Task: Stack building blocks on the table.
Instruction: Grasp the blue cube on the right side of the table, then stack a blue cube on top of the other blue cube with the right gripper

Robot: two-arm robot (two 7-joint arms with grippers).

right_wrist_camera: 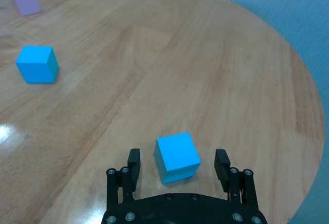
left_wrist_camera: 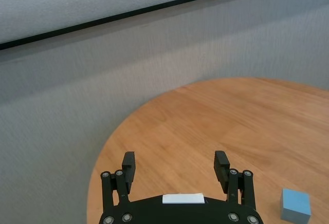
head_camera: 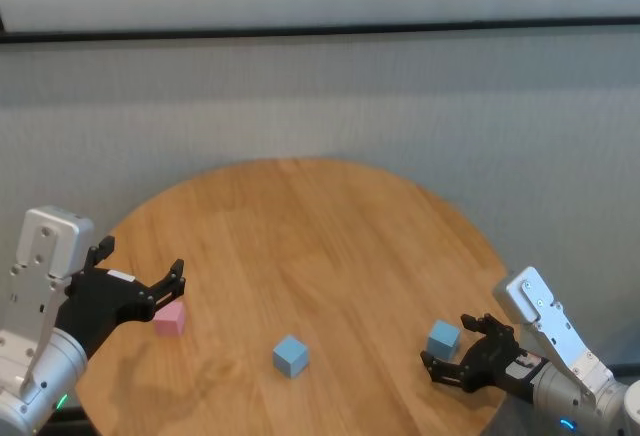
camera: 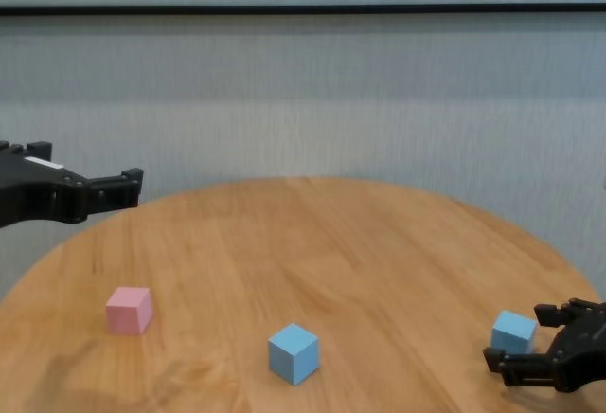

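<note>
On the round wooden table (head_camera: 300, 216) lie three cubes. The pale pink block (head_camera: 170, 318) is at the left. One light blue block (head_camera: 290, 355) is near the front middle. The other light blue block (head_camera: 444, 338) is at the right. My right gripper (head_camera: 448, 346) is open and low on the table, with this block (right_wrist_camera: 177, 157) between its fingers (right_wrist_camera: 222, 163) and gaps on both sides. My left gripper (head_camera: 145, 264) is open and empty, raised above the table just behind the pink block, which its wrist view (left_wrist_camera: 175, 165) does not show.
A grey wall with a black rail runs behind the table. The table's curved edge (right_wrist_camera: 303, 131) passes close by the right gripper. The middle blue block also shows in the left wrist view (left_wrist_camera: 295, 204) and the chest view (camera: 294, 352).
</note>
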